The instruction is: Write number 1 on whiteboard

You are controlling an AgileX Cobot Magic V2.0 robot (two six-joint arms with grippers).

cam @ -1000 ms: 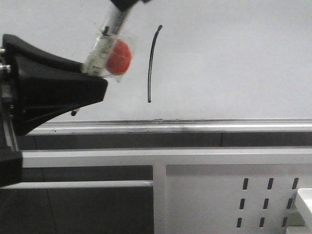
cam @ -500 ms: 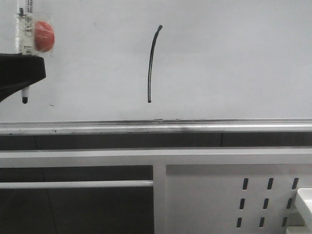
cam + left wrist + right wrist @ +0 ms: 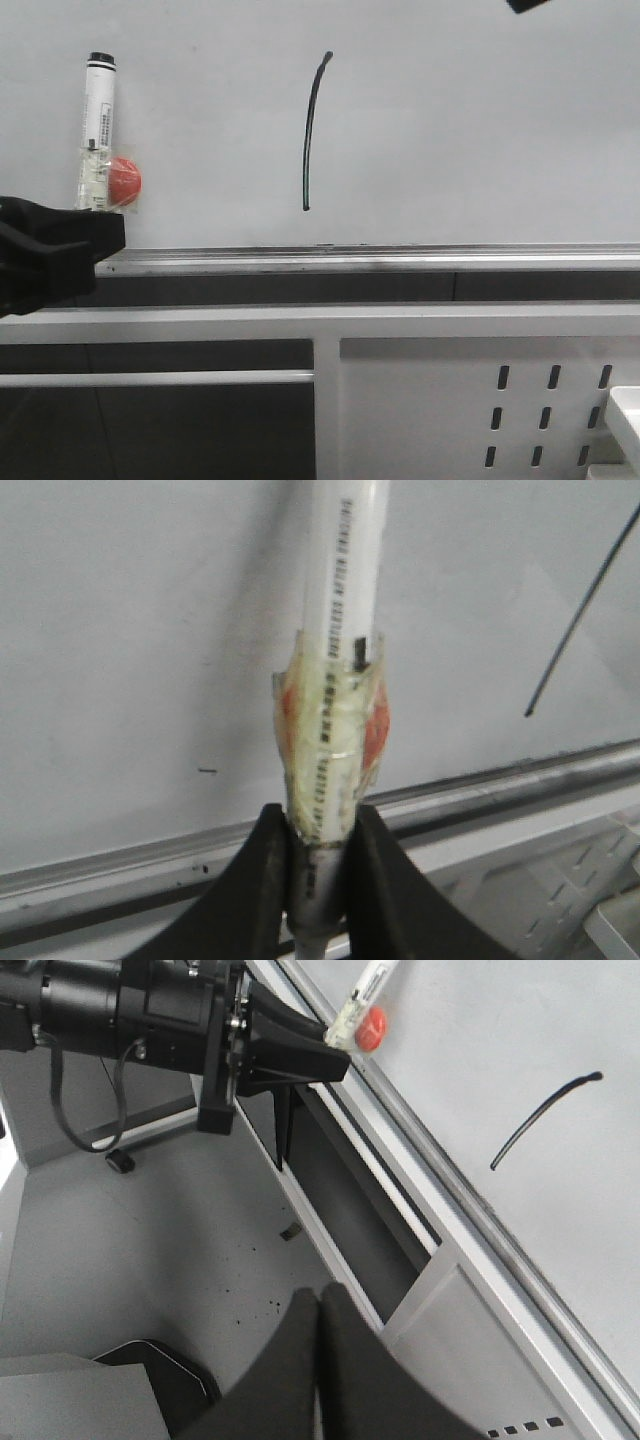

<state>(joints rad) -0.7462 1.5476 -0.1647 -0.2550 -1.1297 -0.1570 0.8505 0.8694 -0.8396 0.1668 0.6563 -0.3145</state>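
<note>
Lower now, the left gripper [image 3: 95, 232] clamps the marker pen [image 3: 97, 130] upright near the tray rail [image 3: 400, 258]; the number 1 [image 3: 311, 130] stands mid-whiteboard [image 3: 480, 120]. Right gripper's [image 3: 318, 1305] fingers press together, holding nothing.

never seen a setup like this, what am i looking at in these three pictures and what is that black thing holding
This is a robot with two arms, each ending in a black two-fingered hand. One picture looks forward at a whiteboard with a silver tray rail along its lower edge; the other two come from cameras on each wrist. The left hand is closed on a white marker pen that has a red ball taped to it, held upright beside the board. A thin black stroke, the number 1, is already drawn on the board. The right hand holds nothing, its fingers together, looking across at the left arm and the board. Below the board is a white panel with slot holes.
</note>
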